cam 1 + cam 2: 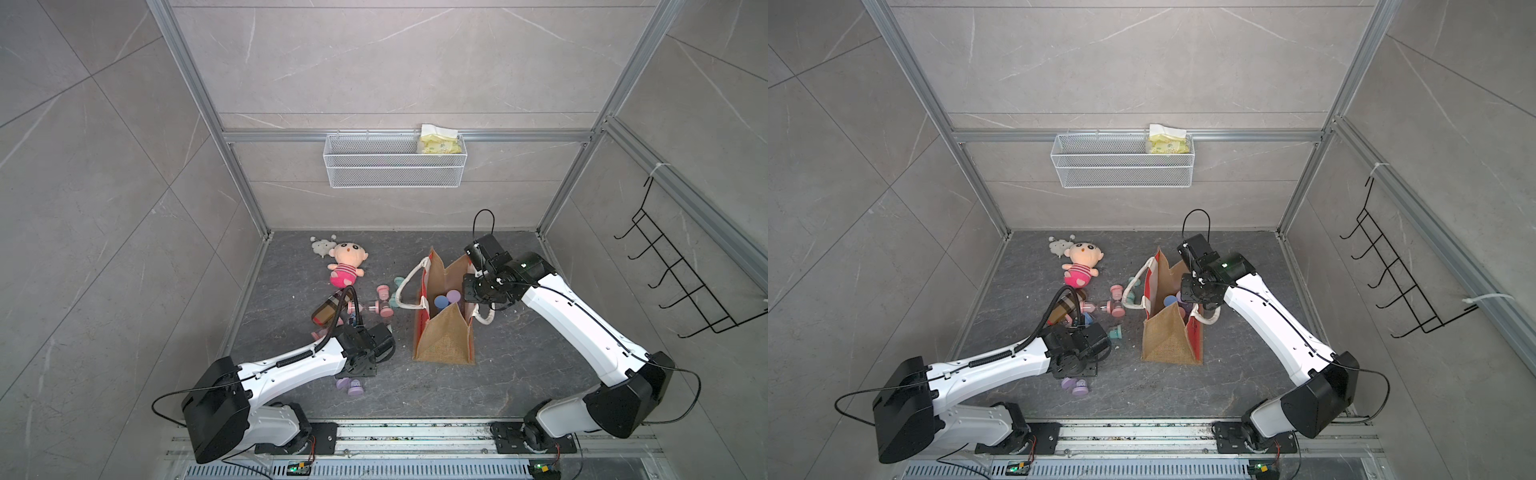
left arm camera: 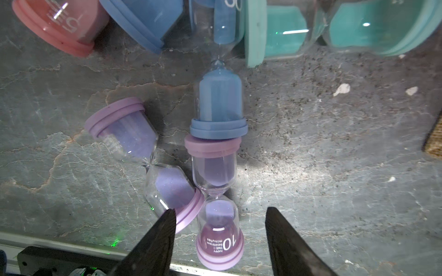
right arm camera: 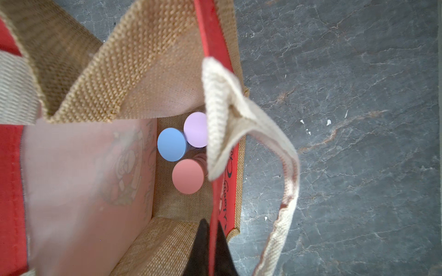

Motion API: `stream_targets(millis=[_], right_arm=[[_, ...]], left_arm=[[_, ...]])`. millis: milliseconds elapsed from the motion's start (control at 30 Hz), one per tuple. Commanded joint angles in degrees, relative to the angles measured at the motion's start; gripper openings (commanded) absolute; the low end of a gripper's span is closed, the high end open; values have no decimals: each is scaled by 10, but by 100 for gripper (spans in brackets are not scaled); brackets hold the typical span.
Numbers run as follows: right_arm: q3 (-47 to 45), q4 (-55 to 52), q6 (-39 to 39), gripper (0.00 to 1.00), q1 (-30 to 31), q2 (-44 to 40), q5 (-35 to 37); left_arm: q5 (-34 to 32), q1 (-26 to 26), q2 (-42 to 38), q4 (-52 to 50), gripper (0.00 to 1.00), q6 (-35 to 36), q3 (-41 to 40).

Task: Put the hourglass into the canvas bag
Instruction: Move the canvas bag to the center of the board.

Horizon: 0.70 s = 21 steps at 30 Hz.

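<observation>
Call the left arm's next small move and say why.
Probably lower the left gripper straight down and close on the purple hourglass marked 10 minutes: its jaws stand open astride the labelled bulb, not touching it. The right gripper pinches the canvas bag rim open. Mind the neighbouring purple hourglass by one finger.

In both top views we look from high overhead, down and toward the back wall (image 1: pixel 395 62), taking in the whole counter (image 1: pixel 415 395); the two nearly coincide. Our left wrist view hangs very near the counter, facing down past the left hand (image 2: pixel 220 209) onto a lying purple hourglass (image 2: pixel 213 170). Our right wrist view looks closely down into the canvas bag (image 3: pixel 91 167), which both top views also show.
</observation>
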Motion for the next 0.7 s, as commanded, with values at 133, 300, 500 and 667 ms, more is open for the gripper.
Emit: stream_targets(millis=[133,300,500,667], right_arm=[[-20,12,-7,0,-1,-28,-16],[-21,13,-6,0,-1,-27,-14],[-24,13,-5,0,-1,-26,-13],[-28,15,-5,0,-1,-27,-13]], left_arm=[[-23,19,34,35,64,-11,-7],[-1,31,44,92,63,-3,-27],[20,54,66,149,57,6,-51],[29,68,95,178,51,10,-54]])
